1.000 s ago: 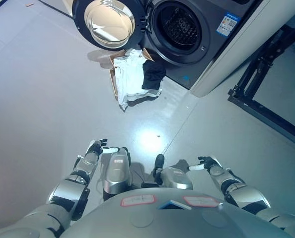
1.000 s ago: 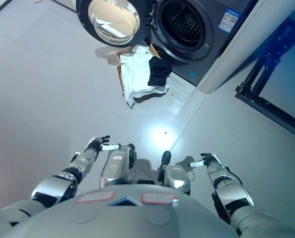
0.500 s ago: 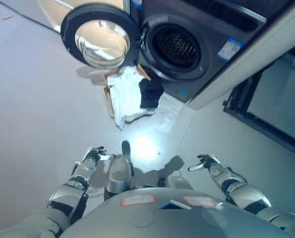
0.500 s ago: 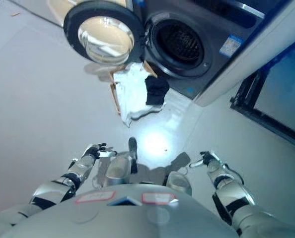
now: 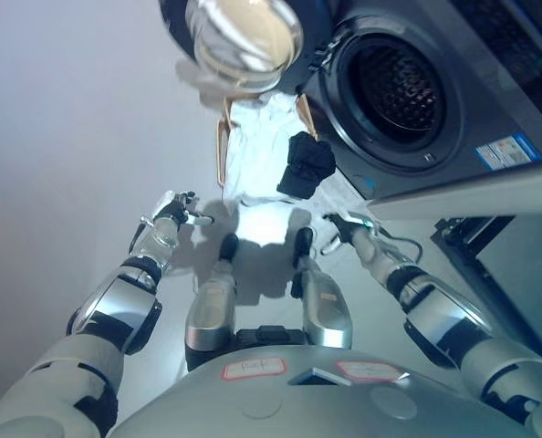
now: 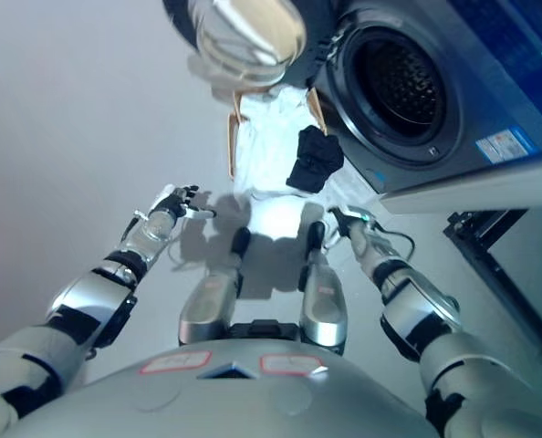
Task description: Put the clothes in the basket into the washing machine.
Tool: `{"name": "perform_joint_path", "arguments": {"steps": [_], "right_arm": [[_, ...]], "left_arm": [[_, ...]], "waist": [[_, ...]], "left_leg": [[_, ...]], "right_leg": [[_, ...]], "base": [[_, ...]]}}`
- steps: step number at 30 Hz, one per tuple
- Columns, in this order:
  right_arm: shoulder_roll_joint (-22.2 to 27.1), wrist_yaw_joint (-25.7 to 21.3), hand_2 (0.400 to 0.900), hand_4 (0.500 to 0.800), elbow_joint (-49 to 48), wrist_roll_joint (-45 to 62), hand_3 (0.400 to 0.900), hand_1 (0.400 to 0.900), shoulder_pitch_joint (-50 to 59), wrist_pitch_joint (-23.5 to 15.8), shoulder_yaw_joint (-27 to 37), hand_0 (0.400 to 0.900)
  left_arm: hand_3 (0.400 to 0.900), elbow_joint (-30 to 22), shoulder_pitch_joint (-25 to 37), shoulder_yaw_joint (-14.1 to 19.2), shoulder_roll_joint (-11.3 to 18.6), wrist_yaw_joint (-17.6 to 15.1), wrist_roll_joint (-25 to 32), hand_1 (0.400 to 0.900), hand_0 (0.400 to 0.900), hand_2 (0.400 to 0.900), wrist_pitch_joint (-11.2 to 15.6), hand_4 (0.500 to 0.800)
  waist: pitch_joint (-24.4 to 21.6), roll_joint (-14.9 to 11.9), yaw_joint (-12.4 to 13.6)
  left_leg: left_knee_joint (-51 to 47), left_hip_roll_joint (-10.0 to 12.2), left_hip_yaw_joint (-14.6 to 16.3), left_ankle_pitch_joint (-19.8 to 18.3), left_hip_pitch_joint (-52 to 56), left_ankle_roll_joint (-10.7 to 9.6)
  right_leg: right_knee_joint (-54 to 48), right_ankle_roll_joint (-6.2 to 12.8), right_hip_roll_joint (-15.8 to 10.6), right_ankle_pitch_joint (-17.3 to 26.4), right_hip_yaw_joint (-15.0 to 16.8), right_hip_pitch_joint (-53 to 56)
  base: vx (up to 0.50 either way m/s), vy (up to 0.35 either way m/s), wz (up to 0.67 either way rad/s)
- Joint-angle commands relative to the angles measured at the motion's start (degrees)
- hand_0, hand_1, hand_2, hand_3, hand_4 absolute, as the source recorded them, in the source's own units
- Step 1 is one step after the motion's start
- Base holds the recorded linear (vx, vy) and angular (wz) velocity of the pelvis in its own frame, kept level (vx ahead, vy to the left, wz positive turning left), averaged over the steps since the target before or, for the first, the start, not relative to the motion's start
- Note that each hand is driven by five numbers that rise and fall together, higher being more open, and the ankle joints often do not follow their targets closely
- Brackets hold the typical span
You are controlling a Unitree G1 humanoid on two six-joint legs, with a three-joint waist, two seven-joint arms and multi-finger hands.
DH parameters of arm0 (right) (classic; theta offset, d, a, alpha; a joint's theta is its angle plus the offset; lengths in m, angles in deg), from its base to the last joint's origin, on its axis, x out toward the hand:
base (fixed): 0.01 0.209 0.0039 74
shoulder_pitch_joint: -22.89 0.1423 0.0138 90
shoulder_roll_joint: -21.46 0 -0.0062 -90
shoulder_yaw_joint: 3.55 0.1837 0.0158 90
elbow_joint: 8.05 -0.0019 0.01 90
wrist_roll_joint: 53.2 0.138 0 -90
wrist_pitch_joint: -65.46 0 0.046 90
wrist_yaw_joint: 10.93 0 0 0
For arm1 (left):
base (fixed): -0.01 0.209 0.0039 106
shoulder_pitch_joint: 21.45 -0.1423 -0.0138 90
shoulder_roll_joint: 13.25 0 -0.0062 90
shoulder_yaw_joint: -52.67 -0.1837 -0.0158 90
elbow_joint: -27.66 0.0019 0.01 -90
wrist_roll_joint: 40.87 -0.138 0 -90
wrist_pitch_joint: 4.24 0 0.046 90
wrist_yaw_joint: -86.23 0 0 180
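Clothes, a white crumpled garment (image 5: pixel 257 160) and a black bunched one (image 5: pixel 307 167), lie heaped over the shallow tan basket (image 5: pixel 222 151) on the grey floor (image 5: pixel 79 137), just beside the dark front-loading washing machine (image 5: pixel 453 100). Its round glass door (image 5: pixel 244 32) stands swung open and the perforated drum (image 5: pixel 401 80) appears empty. Left hand (image 5: pixel 173 213) hangs near the basket, fingers loosely apart, holding nothing. Right hand (image 5: pixel 347 224) likewise, fingers relaxed and empty. Judgement: nothing is loaded yet; both garments remain to be grasped and transferred.
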Motion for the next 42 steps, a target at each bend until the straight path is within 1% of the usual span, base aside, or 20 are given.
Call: {"name": "perform_joint_path", "arguments": {"steps": [1, 3, 7, 8, 9, 10, 11, 12, 13, 14, 15, 16, 17, 22, 23, 26, 29, 34, 36, 42], "right_arm": [[1.1, -2.2, 0.9, 0.8, -4.0, -1.2, 0.9, 0.9, 5.1, -1.7, -1.9, 0.9], [3.0, -3.0, 0.9, 0.8, -6.1, -1.9, 0.9, 0.9, 9.1, -2.6, -4.5, 0.9], [5.6, -5.4, 0.9, 0.8, -6.2, -2.2, 0.9, 0.9, 17.6, -2.3, -7.7, 0.9], [7.4, -6.7, 0.9, 0.8, -6.3, -2.4, 0.9, 0.9, 19.6, -2.2, -7.7, 0.9], [11.0, -8.2, 0.9, 0.8, -6.0, -3.5, 0.9, 0.9, 23.3, -2.1, -8.3, 0.9], [12.2, -9.3, 0.9, 0.8, -5.3, -3.5, 0.9, 0.9, 24.9, -1.6, -8.3, 0.9], [13.3, -10.2, 0.9, 0.8, -4.4, -3.9, 0.9, 0.9, 27.0, -1.8, -8.7, 0.9], [-3.5, -15.8, 0.9, 0.8, 0.5, -7.4, 0.9, 0.9, 26.5, 1.7, -10.8, 0.9], [4.4, -17.3, 0.9, 0.8, 0.5, -8.7, 0.9, 0.9, 25.8, 0.8, -12.5, 0.9], [8.5, -19.1, 0.9, 0.8, -1.9, -11.2, 0.9, 0.9, 24.9, 1.9, -11.3, 0.9], [10.7, -21.0, 0.9, 0.8, -4.5, -14.7, 0.9, 0.9, 25.4, 3.9, -9.9, 0.9], [10.7, -21.1, 0.9, 0.8, -4.5, -15.4, 0.9, 0.9, 25.3, 4.2, -9.3, 0.9], [11.5, -21.9, 0.9, 0.8, -2.4, -15.5, 0.9, 0.9, 32.2, 6.4, -9.7, 0.9], [10.2, -24.1, 0.9, 0.8, 4.2, -13.6, 0.9, 0.9, 37.5, 8.3, -10.9, 0.9], [10.3, -24.4, 0.9, 0.8, 6.5, -13.6, 0.9, 0.9, 39.6, 9.0, -11.7, 0.9], [10.8, -24.2, 0.9, 0.8, 8.5, -13.8, 0.9, 0.9, 42.5, 9.5, -12.6, 0.9], [11.9, -25.0, 0.9, 0.8, 11.5, -12.7, 0.9, 0.9, 46.8, 10.0, -13.7, 0.9], [13.8, -25.6, 0.9, 0.8, 13.0, -10.6, 0.9, 0.9, 49.5, 9.8, -14.3, 0.9], [14.5, -25.5, 0.9, 0.8, 13.9, -9.5, 0.9, 0.9, 50.3, 10.4, -15.1, 0.9], [15.0, -24.5, 0.9, 0.8, 17.2, -9.7, 0.9, 0.9, 50.5, 11.3, -15.9, 0.9]], "left_arm": [[0.9, 0.4, -0.5, -0.5, 4.8, -2.5, 0.2, 0.9, 0.9, 0.9, 1.0, 0.8], [0.9, 0.7, 0.2, -0.2, 6.2, -3.3, 1.7, 0.9, 0.9, 0.9, 1.2, 0.8], [0.9, 0.4, 3.1, -2.5, 5.4, -5.1, 3.2, 0.9, 0.9, 0.9, 1.3, 0.8], [0.9, 0.1, 4.1, -2.5, 5.4, -6.1, 3.9, 0.9, 0.9, 0.9, 1.3, 0.8], [0.9, -0.3, 6.0, -2.9, 5.3, -7.3, 4.4, 0.9, 0.9, 0.9, 1.3, 0.8], [0.9, -0.6, 7.5, -3.3, 5.1, -8.1, 4.9, 0.9, 0.9, 0.9, 1.1, 0.8], [0.9, -0.9, 9.0, -3.0, 5.5, -8.9, 5.3, 0.9, 0.9, 0.9, 0.9, 0.8], [0.9, -1.1, 11.6, -6.5, 0.3, -12.7, 6.1, 0.9, 0.9, 0.9, 0.8, 0.8], [0.9, -0.7, 11.9, -3.5, 3.9, -12.8, 7.0, 0.9, 0.9, 0.9, 1.6, 0.8], [0.9, -1.3, 12.7, -2.2, 4.9, -13.7, 7.7, 0.9, 0.9, 0.9, 1.6, 0.8], [0.9, -1.9, 13.7, -1.3, 5.1, -16.2, 8.2, 0.9, 0.9, 0.9, 1.3, 0.8], [0.9, -2.1, 14.2, -1.1, 5.4, -16.0, 8.9, 0.9, 0.9, 0.9, 1.2, 0.8], [0.9, -1.1, 20.8, -2.4, 5.9, -16.7, 11.4, 0.9, 0.9, 0.9, -0.1, 0.8], [0.9, 2.0, 27.8, -4.0, 5.6, -17.0, 12.5, 0.9, 0.9, 0.9, -1.8, 0.8], [0.9, 2.9, 29.9, -4.4, 6.0, -17.3, 12.8, 0.9, 0.9, 0.9, -2.3, 0.8], [0.9, 4.3, 32.5, -4.5, 6.3, -17.2, 13.8, 0.9, 0.9, 0.9, -2.7, 0.8], [0.9, 6.1, 36.8, -4.6, 7.4, -17.6, 15.2, 0.9, 0.9, 0.9, -3.5, 0.8], [0.9, 8.2, 39.2, -4.5, 8.4, -17.1, 16.4, 0.9, 0.9, 0.9, -4.0, 0.8], [0.9, 8.7, 39.9, -5.0, 6.5, -17.1, 16.6, 0.9, 0.9, 0.9, -4.6, 0.8], [0.9, 10.0, 39.8, -4.4, 5.8, -17.1, 16.4, 0.9, 0.9, 0.9, -5.3, 0.8]], "waist": [[1.1, -2.8, 3.0], [1.8, -2.2, 4.0], [3.8, -1.8, 4.5], [4.7, -1.8, 4.0], [6.0, -1.4, 2.8], [6.7, -0.7, 2.0], [7.4, 0.0, 1.9], [7.6, 1.9, 4.6], [7.9, 1.2, 3.3], [7.9, 0.2, 1.8], [8.2, 0.0, 0.8], [8.6, 0.3, 0.5], [9.0, 0.9, -0.6], [7.9, 3.2, -2.1], [7.2, 4.6, -2.4], [6.1, 5.7, -2.6], [4.8, 7.2, -2.7], [3.7, 7.6, -2.4], [3.7, 7.4, -2.3], [3.1, 7.5, -1.9]], "left_leg": [[0.4, -3.6, 3.1, -2.5, -2.8, 0.4], [-1.0, -2.1, 0.5, -0.5, -5.2, -1.0], [0.1, 0.7, -1.1, 0.4, -9.9, -2.7], [2.6, 1.2, 0.5, 0.2, -12.9, -3.2], [6.6, 1.8, 5.6, 0.1, -16.8, -3.2], [8.0, 3.3, 11.3, 0.4, -19.5, -2.5], [8.2, 4.6, 15.0, 1.2, -21.1, -2.0], [8.3, 4.9, 14.4, -0.4, -21.6, -1.9], [9.7, 5.2, 13.9, -0.6, -23.4, -1.6], [12.7, 5.6, 15.0, -1.6, -26.3, -1.3], [15.4, 5.8, 15.6, -2.7, -29.7, -1.1], [17.4, 6.1, 15.7, -3.4, -31.5, -1.2], [21.3, 6.6, 15.7, -4.6, -36.1, -1.2], [29.6, 6.5, 15.8, -7.4, -45.2, -1.0], [33.0, 6.4, 16.1, -8.5, -48.5, -1.2], [36.6, 6.7, 16.3, -9.6, -52.6, -1.5], [44.3, 7.0, 16.2, -12.0, -60.4, -1.5], [50.8, 7.2, 15.5, -14.3, -67.8, -1.3], [53.6, 7.5, 14.8, -15.3, -70.5, -1.1], [56.9, 6.8, 14.1, -16.3, -74.2, -0.9]], "right_leg": [[5.3, 3.28, -4.9, 0.4, 5.1, -4.4], [8.0, 2.66, -3.8, -1.1, 2.9, -7.3], [11.4, 1.32, -2.5, -5.2, -1.3, -10.3], [12.4, 1.16, -2.9, -5.8, -2.6, -11.5], [13.6, 0.98, -3.8, -6.1, -4.4, -13.2], [14.6, 0.97, -4.1, -6.6, -5.6, -14.5], [16.2, 0.84, -3.7, -7.2, -6.1, -16.4], [19.5, 1.24, -2.7, -10.0, -5.6, -18.7], [21.8, 0.69, -1.5, -10.7, -3.9, -21.9], [23.9, 0.22, -1.1, -11.3, -2.8, -24.6], [26.2, -0.15, -1.0, -12.0, -2.3, -27.7], [27.7, -0.49, -1.2, -12.7, -1.9, -29.3], [31.7, -1.21, -1.4, -13.9, -1.5, -33.5], [40.6, -2.37, -1.3, -15.8, 0.9, -43.5], [44.3, -2.89, -1.3, -16.9, 1.5, -47.1], [48.1, -3.14, -1.5, -18.1, 2.0, -51.5], [54.8, -3.2, -1.6, -20.0, 2.3, -59.8], [60.5, -3.7, -2.0, -22.4, 2.7, -66.4], [63.8, -4.03, -2.2, -23.6, 3.1, -69.1], [67.6, -4.65, -2.6, -25.0, 3.8, -73.3]], "base": [[0.0, -0.274, 0.99], [-0.02, -0.26, 0.75], [-0.01, -0.294, 0.67], [-0.13, -0.326, 1.0], [-0.18, -0.291, 1.06], [-0.18, -0.182, 0.62], [-0.02, -0.101, -0.13], [0.03, 0.026, -0.88], [0.05, 0.013, -0.97], [-0.08, 0.007, -0.73], [-0.09, -0.023, -0.32], [-0.12, -0.009, -0.25], [-0.08, 0.027, -0.2], [-0.05, 0.018, -0.14], [-0.02, 0.011, -0.07], [-0.03, 0.002, -0.1], [-0.04, -0.012, -0.12], [0.0, -0.033, -0.01], [0.03, -0.036, 0.05], [0.03, -0.033, 0.09]]}}
